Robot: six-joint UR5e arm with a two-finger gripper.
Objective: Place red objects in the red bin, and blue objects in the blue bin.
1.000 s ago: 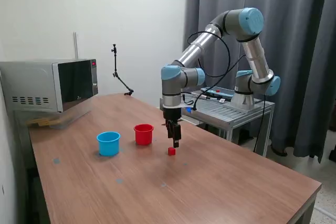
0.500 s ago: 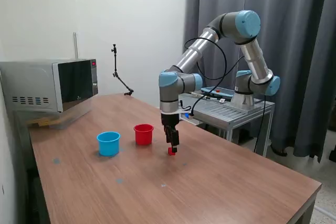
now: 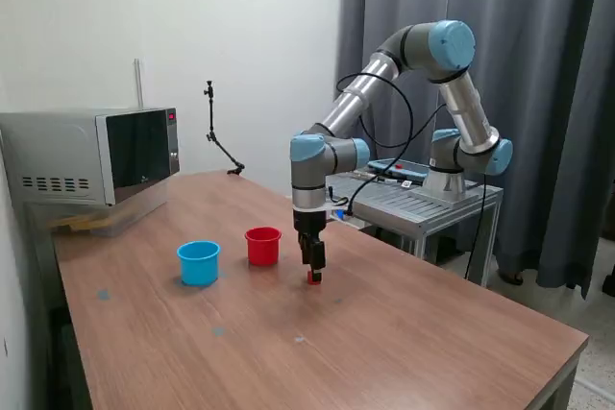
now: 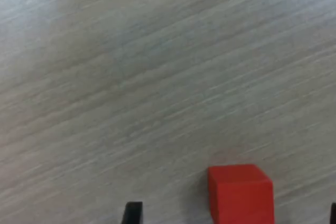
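The exterior view takes in the whole table (image 3: pixel 404 333) from afar; the wrist view looks closely down at it.

One red cube (image 3: pixel 313 277) sits on the table (image 3: pixel 404 333), to the exterior view's right of one red cup (image 3: pixel 262 246); one light blue cup (image 3: pixel 198 262) stands on the cup's other side. One microwave (image 3: pixel 91 156) too.

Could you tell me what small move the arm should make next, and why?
Probably shut the tool on the red cube. In the wrist view the cube sits on the table between the two open finger tips, nearer one side, and in the exterior view the tool is already down at the cube. The red cup stands close by.
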